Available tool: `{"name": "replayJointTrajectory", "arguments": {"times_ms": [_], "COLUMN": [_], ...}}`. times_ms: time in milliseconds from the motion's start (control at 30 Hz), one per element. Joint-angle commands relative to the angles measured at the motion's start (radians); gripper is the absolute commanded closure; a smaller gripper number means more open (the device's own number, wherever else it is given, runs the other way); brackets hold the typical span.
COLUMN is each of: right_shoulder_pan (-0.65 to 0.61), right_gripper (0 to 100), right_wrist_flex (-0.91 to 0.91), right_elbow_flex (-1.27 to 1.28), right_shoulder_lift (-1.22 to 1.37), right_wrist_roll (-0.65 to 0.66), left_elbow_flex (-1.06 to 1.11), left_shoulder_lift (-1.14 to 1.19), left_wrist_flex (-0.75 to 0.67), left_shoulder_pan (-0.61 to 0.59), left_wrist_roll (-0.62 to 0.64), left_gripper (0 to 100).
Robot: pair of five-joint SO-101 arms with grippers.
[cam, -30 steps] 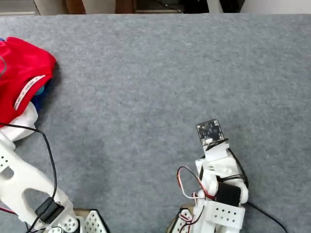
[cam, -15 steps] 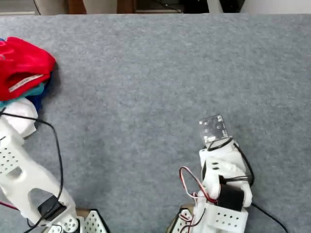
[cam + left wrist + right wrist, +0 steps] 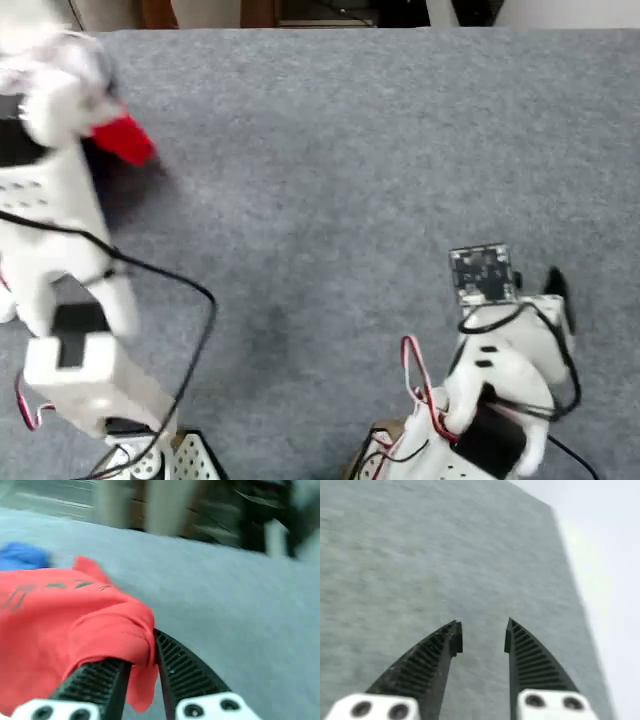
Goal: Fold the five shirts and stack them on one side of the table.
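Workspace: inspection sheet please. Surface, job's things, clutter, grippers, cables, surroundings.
Surface: grey carpet-like table top, flat.
Job's things: red shirt bunched, hanging from the left gripper; blue cloth beyond it.
Clutter: nothing seen.
Grippers: left gripper shut on the red shirt; right gripper open above bare surface.
Cables: black cable loops off the left arm; red and white wires on the right arm.
Surroundings: blurred furniture beyond the table's far edge.

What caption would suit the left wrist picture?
Left gripper shut on a red shirt over the grey table.
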Motion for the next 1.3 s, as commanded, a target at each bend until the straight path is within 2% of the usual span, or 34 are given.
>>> {"name": "replayJointTrajectory", "arguments": {"times_ms": [0,100,233,333,467,633,700,800,867,1000,1133,1267], "right_shoulder_pan": [0.179,0.283,0.383,0.409,0.424,0.446,0.444,0.438,0.409,0.352,0.262,0.177], "right_gripper": [83.6,83.6,83.6,83.6,83.6,83.5,83.5,83.5,83.5,83.0,76.5,76.4], "right_wrist_flex": [-0.025,-0.028,0.002,0.057,0.121,0.138,0.138,0.135,0.137,0.149,0.278,0.272], "right_elbow_flex": [-0.105,-0.125,-0.094,-0.039,0.038,0.101,0.105,0.113,0.128,0.136,0.088,0.010], "right_shoulder_lift": [-0.070,-0.076,-0.070,-0.070,-0.070,-0.070,-0.070,-0.071,-0.074,-0.068,-0.059,0.045], "right_wrist_roll": [0.069,0.144,0.178,0.207,0.216,0.218,0.218,0.238,0.275,0.285,0.281,0.233], "left_elbow_flex": [0.213,0.339,0.442,0.535,0.557,0.651,0.672,0.736,0.775,0.801,0.789,0.799], "left_shoulder_lift": [-0.160,-0.231,-0.271,-0.249,-0.236,-0.245,-0.246,-0.278,-0.358,-0.510,-0.634,-0.644], "left_wrist_flex": [0.009,0.009,0.006,-0.044,-0.051,-0.041,0.003,0.012,0.012,0.011,0.009,-0.014], "left_shoulder_pan": [0.212,0.364,0.555,0.666,0.825,0.888,0.885,0.825,0.776,0.672,0.407,0.066], "left_wrist_roll": [0.008,0.008,0.008,0.008,0.043,0.063,0.066,0.181,0.229,0.186,0.124,0.066], "left_gripper": [98,98,98,98,98,97,89,76,70,69,69,69]}}
